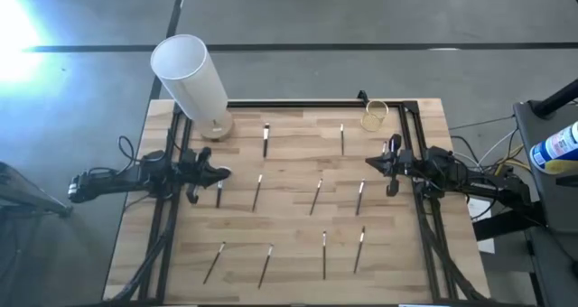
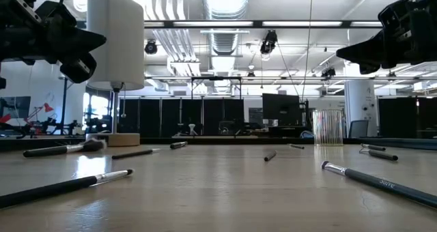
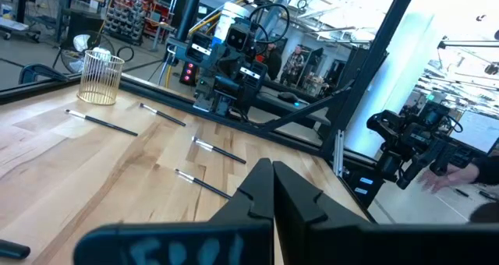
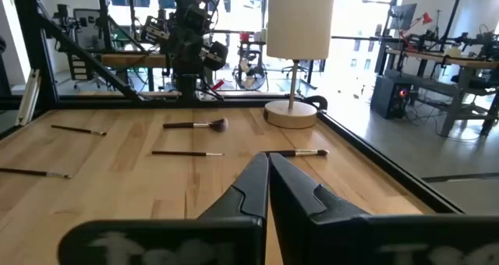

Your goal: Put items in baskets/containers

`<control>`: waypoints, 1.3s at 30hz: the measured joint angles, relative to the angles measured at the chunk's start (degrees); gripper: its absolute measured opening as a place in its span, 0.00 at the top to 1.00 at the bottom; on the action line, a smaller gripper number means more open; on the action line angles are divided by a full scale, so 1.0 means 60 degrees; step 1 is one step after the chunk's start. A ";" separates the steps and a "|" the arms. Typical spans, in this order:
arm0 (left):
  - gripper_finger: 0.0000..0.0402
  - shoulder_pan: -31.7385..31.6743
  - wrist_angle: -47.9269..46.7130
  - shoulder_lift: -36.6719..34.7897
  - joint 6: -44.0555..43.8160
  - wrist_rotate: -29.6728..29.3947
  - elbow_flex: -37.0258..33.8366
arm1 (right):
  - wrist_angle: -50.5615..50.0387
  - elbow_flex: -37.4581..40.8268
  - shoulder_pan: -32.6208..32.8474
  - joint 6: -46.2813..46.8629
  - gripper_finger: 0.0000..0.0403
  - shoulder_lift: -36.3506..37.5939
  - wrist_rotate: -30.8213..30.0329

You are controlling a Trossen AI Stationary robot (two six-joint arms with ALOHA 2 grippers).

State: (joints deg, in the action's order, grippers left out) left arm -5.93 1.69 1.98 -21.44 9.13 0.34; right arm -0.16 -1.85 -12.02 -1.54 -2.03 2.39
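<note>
Wood planks make up the desk (image 1: 298, 253), framed by a dark rail along its sides and far edge. About a dozen thin brushes (image 1: 317, 197) lie scattered flat across it, well apart from one another. The small wire cup (image 1: 375, 116) stands in the far right corner, just inside the rail.

The left end effector (image 1: 215, 172) hovers at the left side, fingers pressed together and holding nothing; the right end effector (image 1: 390, 162) hovers near the right rail, likewise closed and empty. No brush is in the cup yet.

The right arm sits nearest the cup, so the brush (image 1: 342, 137) just beside it looks the easiest first pick: open wide, straddle the shaft crosswise, lift clear. The tall white lamp (image 1: 192, 81) at the far left corner crowds the left arm's reach; the middle of the desk offers open room.
</note>
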 joint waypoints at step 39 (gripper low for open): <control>1.00 0.0000 0.0001 0.0000 0.0001 0.0002 0.0000 | 0.1283 -0.0479 0.0001 0.4546 0.98 -0.0370 -0.1996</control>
State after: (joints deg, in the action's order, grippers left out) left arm -5.93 1.70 1.98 -21.43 9.15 0.34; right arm 7.53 -4.72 -12.01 25.74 -4.25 -9.58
